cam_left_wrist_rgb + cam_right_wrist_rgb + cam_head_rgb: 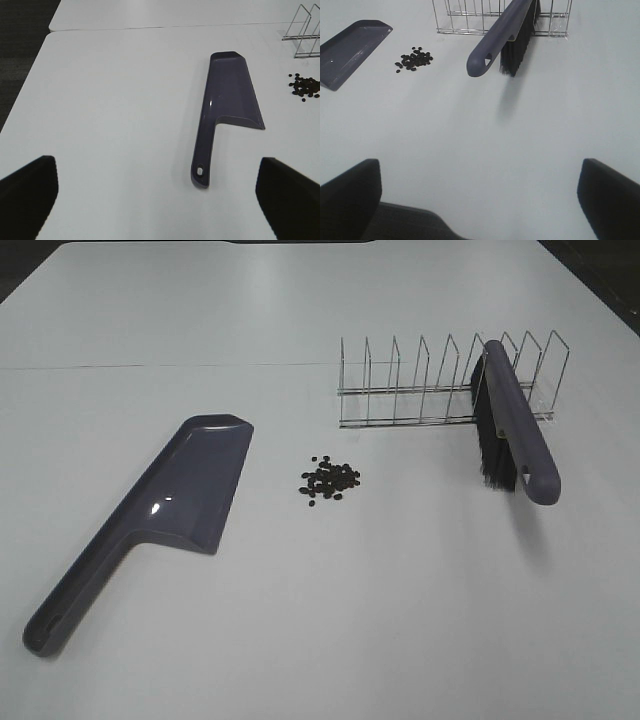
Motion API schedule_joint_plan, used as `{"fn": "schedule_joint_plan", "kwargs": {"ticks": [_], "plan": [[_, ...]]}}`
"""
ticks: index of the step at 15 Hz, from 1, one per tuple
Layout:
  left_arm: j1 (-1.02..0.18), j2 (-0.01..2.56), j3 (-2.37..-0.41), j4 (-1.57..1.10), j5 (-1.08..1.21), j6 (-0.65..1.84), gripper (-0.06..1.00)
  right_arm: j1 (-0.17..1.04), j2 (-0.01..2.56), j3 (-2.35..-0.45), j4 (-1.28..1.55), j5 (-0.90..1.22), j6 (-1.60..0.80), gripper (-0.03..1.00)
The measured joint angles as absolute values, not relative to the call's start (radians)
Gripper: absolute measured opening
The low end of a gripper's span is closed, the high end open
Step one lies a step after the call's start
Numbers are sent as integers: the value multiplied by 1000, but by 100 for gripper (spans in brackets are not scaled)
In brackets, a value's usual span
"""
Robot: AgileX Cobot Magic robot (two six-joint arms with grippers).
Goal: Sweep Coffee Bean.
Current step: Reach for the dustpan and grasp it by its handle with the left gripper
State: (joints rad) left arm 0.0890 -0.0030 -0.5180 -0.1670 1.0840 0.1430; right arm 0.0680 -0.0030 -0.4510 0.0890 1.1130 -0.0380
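— The dustpan (190, 490) lies nearest, at left. And the coffee bean (330, 480)?
— Clustered mid-table between dustpan and brush (510, 425), well apart from the left gripper (156, 160) and right gripper (478, 162), each with jaws spread wide.

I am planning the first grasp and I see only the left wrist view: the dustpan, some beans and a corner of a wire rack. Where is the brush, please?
Observer: The brush leans in the wire rack, toward the rack's right end in the exterior high view, with its bristles pointing down.
Operator: Does its handle come out of the rack?
Observer: Yes. The handle end sticks out toward the robot and appears raised off the table.
Operator: Is the right tool holding it?
Observer: No. The right tool is open and empty, and it is well apart from the brush.
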Motion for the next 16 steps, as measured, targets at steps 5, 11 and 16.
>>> {"fn": "schedule_joint_plan", "kwargs": {"ticks": [5, 11, 16], "plan": [[89, -3, -518, -167, 1084, 143, 99, 68, -3, -451, 89, 1113, -38, 99], [89, -3, -518, -167, 1084, 143, 99, 68, -3, -451, 89, 1113, -38, 99], [89, -3, -518, -167, 1084, 143, 99, 68, -3, -451, 89, 1113, -38, 99]]}}
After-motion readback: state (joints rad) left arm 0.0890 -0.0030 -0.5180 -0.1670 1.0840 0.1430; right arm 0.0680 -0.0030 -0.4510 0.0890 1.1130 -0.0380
